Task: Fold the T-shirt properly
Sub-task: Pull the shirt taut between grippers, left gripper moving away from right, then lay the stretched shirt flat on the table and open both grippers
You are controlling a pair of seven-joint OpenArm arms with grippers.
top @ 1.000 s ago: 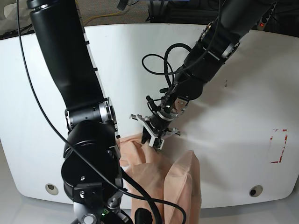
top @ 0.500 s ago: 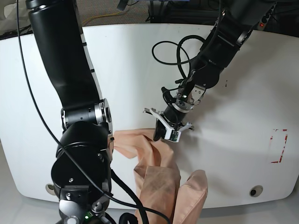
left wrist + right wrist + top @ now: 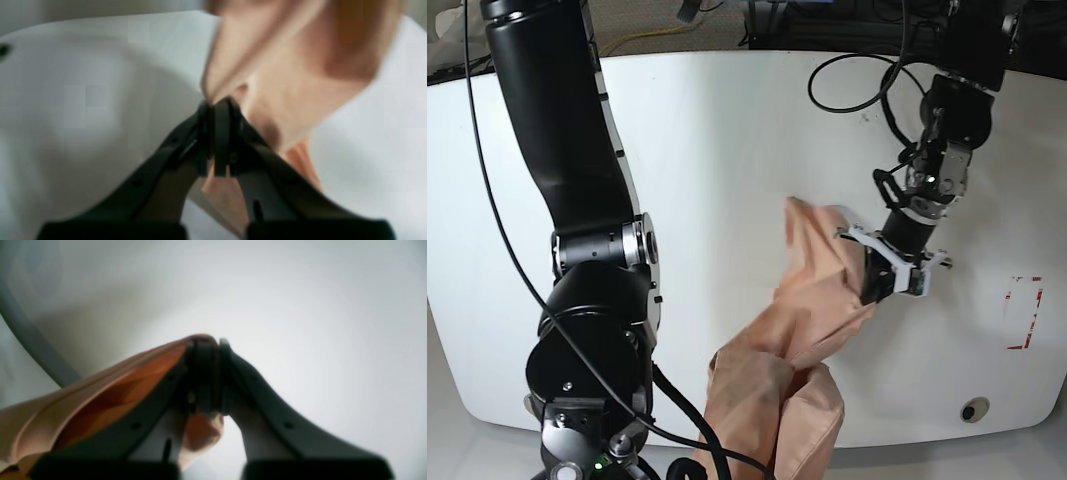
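Both clamped on shirt (image 3: pixel 812 300): left claw (image 3: pixel 889 272) at far corner, right claw (image 3: pixel 206 350) nearest the base; long axis strung between.

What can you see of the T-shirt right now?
The T-shirt is peach-pink soft cloth, bunched and creased, not laid flat. In the base view it stretches as a rumpled band from the left gripper down toward the table's near edge, where a fold hangs over. Both wrist views show it pinched between shut jaws: the left gripper holds one bunch, the right gripper another edge. No print, collar or sleeve can be made out; the wrist views are blurred.
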